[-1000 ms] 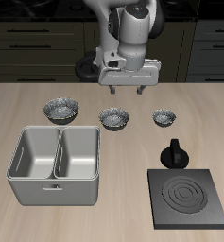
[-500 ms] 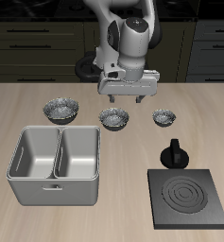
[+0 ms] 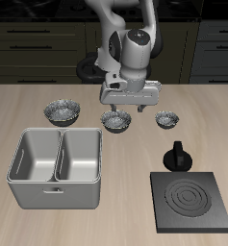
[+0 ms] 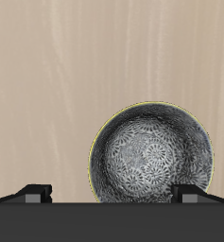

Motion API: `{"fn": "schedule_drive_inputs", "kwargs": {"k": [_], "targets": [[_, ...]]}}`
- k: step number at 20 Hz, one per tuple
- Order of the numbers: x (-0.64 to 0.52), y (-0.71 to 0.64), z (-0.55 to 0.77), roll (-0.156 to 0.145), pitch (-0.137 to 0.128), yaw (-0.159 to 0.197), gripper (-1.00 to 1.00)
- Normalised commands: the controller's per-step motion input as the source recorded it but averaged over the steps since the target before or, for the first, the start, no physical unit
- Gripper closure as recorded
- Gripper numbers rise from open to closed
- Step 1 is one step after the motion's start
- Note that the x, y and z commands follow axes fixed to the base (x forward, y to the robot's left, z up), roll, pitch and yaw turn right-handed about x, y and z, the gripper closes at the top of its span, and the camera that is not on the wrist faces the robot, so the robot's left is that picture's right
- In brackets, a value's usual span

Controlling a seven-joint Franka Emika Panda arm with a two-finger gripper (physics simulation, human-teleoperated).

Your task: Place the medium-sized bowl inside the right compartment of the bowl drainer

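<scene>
Lowered since the earlier frames, the gripper [image 3: 130, 106] is now held spread over the medium-sized bowl [image 3: 116, 120], which rests untouched on the table [image 3: 114, 192] at frame centre, above the bowl drainer [image 3: 56, 168], so a grasp appears imminent.
</scene>
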Motion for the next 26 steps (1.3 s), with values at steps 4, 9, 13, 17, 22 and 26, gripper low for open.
{"fn": "schedule_drive_inputs", "kwargs": {"k": [4, 9, 13, 17, 22, 26], "targets": [[0.0, 0.07, -0.4, 0.005, 0.043, 0.0, -1.0], [-0.02, 0.07, -0.25, 0.014, 0.032, -0.001, -1.0], [-0.02, 0.1, -0.22, 0.053, 0.03, -0.01, -1.0], [-0.01, 0.0, -0.19, 0.003, 0.012, -0.004, 1.0], [0.01, -0.03, -0.1, 0.01, 0.036, -0.018, 1.0], [-0.01, -0.06, 0.08, 0.004, -0.01, -0.013, 1.0]]}}
